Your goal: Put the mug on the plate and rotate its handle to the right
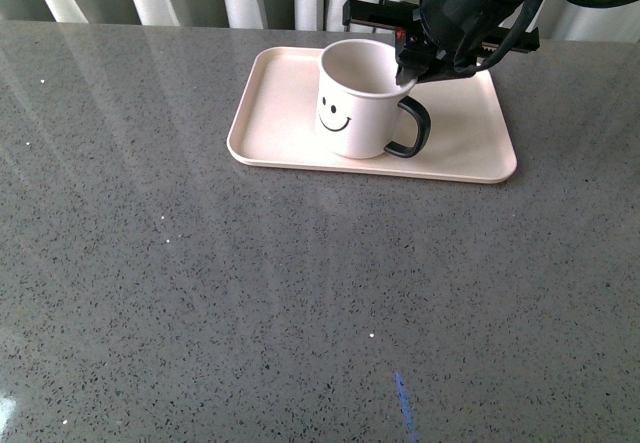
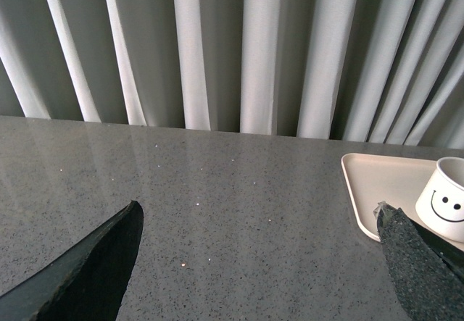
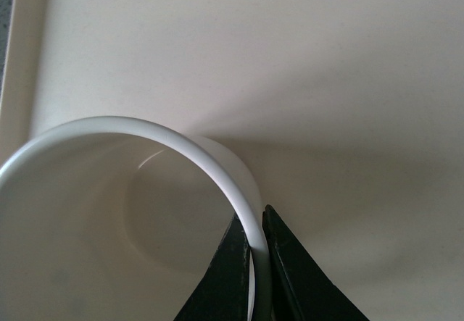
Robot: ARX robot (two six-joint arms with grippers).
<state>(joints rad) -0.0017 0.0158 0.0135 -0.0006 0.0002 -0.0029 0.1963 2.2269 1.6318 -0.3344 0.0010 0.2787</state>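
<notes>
The mug point(image 1: 355, 103) is seen upright on the plate point(image 1: 465, 138), which lies on the table point(image 1: 300, 293), with the handle point(image 1: 415, 129) turned to the right. The rim above the handle is clamped by the right claw point(image 1: 406, 75), one finger inside. The left claw point(image 2: 259, 216) is spread apart above the table, well left of the plate.

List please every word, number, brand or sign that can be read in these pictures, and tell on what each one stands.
No words, numbers or brand names can be read in any view.
Mug: a black smiley face printed on its side, a picture sign without letters.
Right hand: a small red spot above it, too small to read.
Table: a blue streak, not writing.
</notes>
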